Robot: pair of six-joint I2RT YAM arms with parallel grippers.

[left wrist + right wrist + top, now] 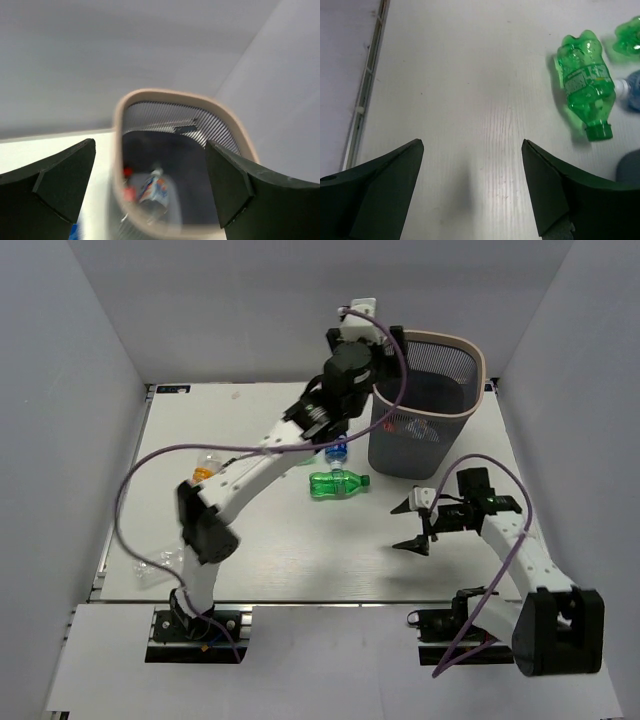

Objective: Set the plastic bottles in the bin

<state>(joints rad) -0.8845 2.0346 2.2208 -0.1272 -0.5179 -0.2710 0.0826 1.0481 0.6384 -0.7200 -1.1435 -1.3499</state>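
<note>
Now our left gripper (150, 150) hangs open and empty over the bin (165, 93), bottles inside. Next, we'd send our open right gripper (472, 145) to the green bottle (585, 87) lying left of the bin.

Your bin (425, 435), at the far right corner of the surface (470, 75), has a fine dark mesh wall, matt, under a smooth beige rim that looks like plastic. The green bottle (585, 85) is translucent glossy plastic, ribbed and catching highlights. The surface itself is white and matt, with a faint lengthwise grain. On the left hand (150, 144) and the right hand (472, 142), you have matt black fingers, seemingly plastic. The left arm's cable (170, 450) wears a smooth purple sheath.
</note>
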